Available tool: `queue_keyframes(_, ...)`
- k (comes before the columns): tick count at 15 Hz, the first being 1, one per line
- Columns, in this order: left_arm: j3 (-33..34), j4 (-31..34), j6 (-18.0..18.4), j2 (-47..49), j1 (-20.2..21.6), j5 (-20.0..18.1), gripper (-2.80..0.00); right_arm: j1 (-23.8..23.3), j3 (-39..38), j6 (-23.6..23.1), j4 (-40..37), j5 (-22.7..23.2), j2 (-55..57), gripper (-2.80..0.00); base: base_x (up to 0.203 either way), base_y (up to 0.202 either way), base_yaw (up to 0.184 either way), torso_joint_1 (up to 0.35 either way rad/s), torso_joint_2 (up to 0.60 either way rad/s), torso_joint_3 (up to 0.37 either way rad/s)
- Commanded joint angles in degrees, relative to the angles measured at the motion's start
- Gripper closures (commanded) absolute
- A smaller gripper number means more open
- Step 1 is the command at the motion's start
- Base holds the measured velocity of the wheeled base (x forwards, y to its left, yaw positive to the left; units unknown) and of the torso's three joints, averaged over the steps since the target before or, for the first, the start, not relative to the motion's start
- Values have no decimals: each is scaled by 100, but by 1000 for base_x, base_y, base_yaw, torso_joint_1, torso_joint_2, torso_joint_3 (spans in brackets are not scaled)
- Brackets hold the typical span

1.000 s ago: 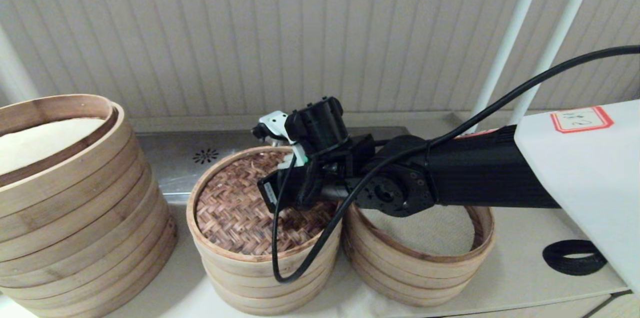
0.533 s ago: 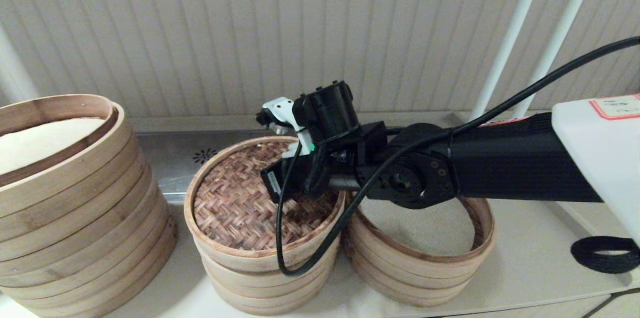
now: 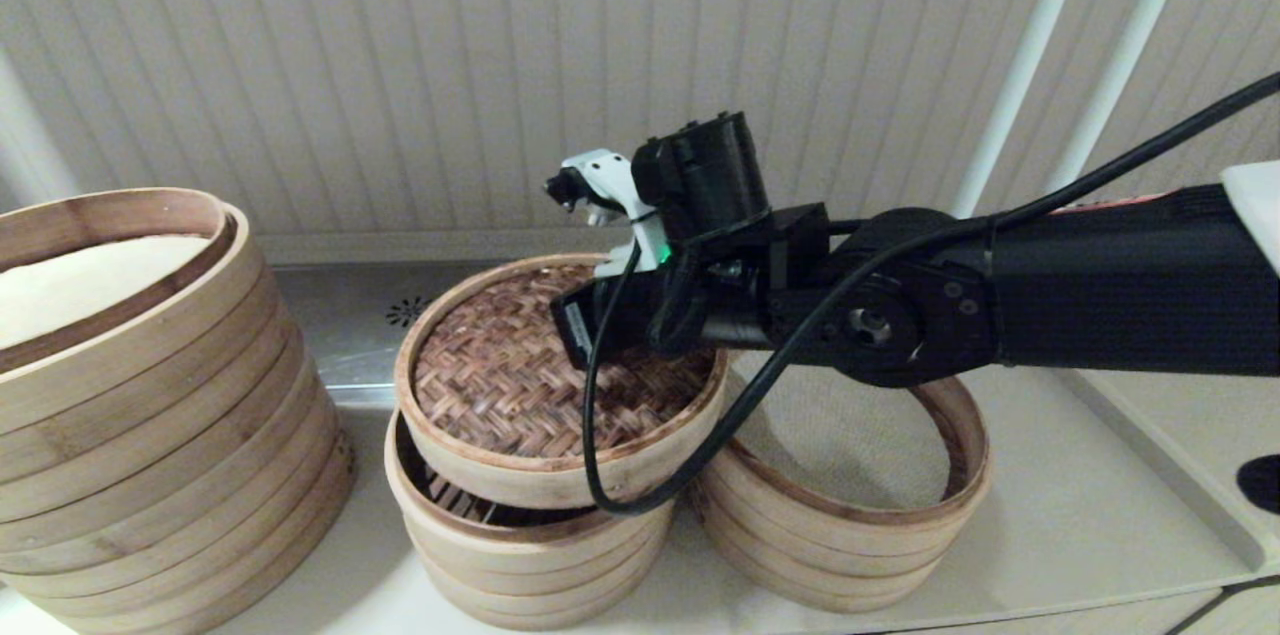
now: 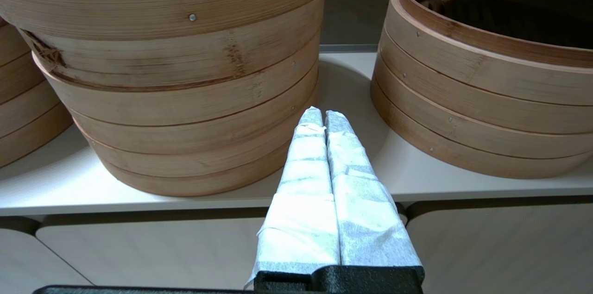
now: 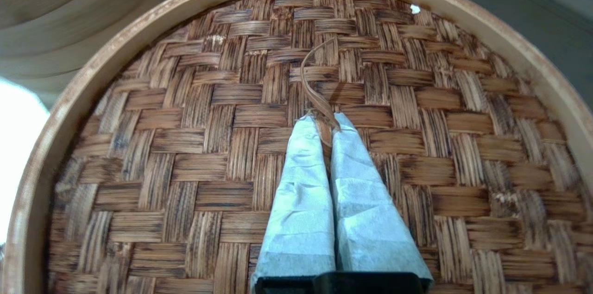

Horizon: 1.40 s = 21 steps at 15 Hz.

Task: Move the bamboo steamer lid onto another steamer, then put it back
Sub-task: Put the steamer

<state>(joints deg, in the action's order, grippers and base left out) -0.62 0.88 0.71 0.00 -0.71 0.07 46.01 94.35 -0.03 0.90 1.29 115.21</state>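
The bamboo steamer lid point(image 3: 500, 385), brown herringbone weave with a pale rim, hangs tilted just above the middle steamer point(image 3: 520, 545), whose dark slat floor shows in the gap. My right gripper point(image 5: 324, 120) is shut on the lid's thin bamboo handle loop point(image 5: 311, 71) at the lid's point(image 5: 185, 146) middle; in the head view my wrist hides the fingertips. Another steamer point(image 3: 960, 505) with a grey-white mesh liner point(image 3: 850, 445) stands just right of it, and the lid's right edge overlaps its rim. My left gripper point(image 4: 323, 115) is shut and empty, low at the counter's front edge.
A much larger steamer point(image 3: 130, 395) with a white inside stands at the left, close to the middle one. A black ring point(image 3: 1262, 482) that moves with my right arm shows at the far right, over the pale counter point(image 3: 1080, 515). A ribbed wall runs behind a metal strip point(image 3: 340, 305).
My right gripper has risen and moved right with the lid. The lid has come off the middle steamer, uncovering its slat floor, and now tilts toward the right-hand steamer.
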Motion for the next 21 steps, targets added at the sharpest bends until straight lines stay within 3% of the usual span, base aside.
queue_keyframes(1,1,-1,0,9,0,1,0,-157,-117,-8,11,4,-300,0,0,0,0,0,0,0)
queue_keyframes(10,1,-1,0,9,0,1,0,-1650,-1765,-61,58,56,-1657,0,0,0,0,0,0,0)
queue_keyframes(14,1,-1,0,9,0,1,0,-2309,-2632,-56,576,228,-2005,0,0,0,0,0,0,0)
queue_keyframes(21,1,-1,0,9,0,1,0,-2777,-3661,-58,1363,553,-2129,0,0,0,0,0,0,0)
